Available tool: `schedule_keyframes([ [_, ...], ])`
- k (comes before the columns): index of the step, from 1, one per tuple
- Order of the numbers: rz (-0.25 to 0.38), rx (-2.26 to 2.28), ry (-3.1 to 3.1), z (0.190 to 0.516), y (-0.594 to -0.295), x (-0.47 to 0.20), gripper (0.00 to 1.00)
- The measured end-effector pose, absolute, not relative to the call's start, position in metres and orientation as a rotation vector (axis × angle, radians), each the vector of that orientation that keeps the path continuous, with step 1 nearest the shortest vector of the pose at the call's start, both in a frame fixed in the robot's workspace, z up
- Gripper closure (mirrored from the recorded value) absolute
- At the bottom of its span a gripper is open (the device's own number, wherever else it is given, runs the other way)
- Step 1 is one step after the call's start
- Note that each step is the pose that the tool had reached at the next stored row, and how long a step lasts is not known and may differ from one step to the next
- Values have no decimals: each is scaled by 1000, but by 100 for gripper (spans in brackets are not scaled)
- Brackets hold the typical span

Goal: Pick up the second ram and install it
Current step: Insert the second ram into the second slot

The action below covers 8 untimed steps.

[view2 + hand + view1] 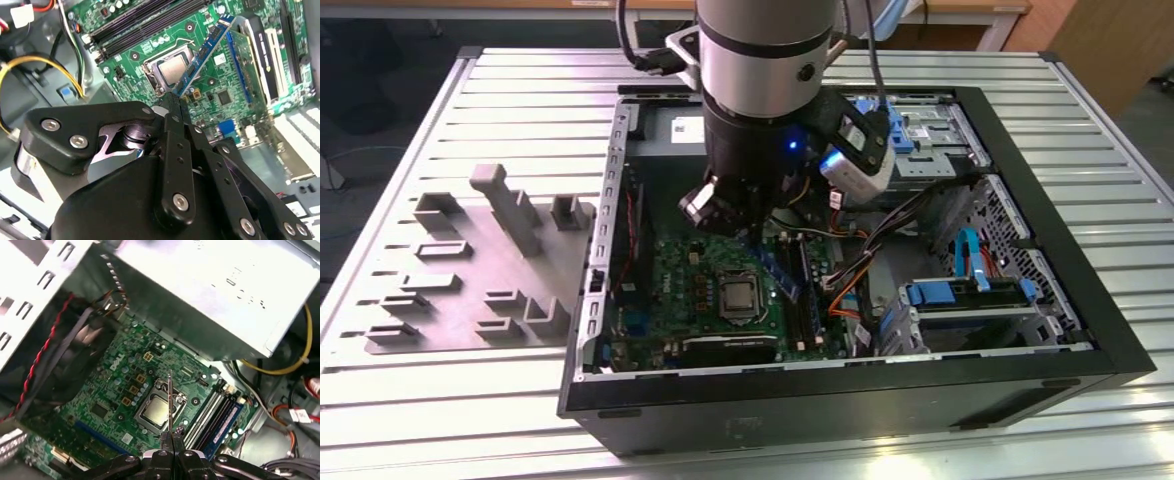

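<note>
— Now, claw status?
— My claw (173,102) is clamped on one end of the second ram (205,52).
— Location?
— Held above the motherboard (227,95), by the processor socket (167,70). Another blue stick (225,421) sits in a slot nearby.

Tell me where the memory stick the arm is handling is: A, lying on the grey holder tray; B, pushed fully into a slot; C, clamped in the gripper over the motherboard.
C: in the second wrist view the gripper pinches one end of the memory stick, held above the motherboard.
</note>
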<state>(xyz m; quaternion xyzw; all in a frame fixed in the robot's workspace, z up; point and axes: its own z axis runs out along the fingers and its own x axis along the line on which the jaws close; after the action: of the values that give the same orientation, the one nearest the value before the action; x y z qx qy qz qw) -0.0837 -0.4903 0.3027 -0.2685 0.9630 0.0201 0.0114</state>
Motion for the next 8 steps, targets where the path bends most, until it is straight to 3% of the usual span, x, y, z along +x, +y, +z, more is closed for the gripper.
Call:
schedule_keyframes([
  [8, 60, -614, 3054, 302, -490, -84, 88],
])
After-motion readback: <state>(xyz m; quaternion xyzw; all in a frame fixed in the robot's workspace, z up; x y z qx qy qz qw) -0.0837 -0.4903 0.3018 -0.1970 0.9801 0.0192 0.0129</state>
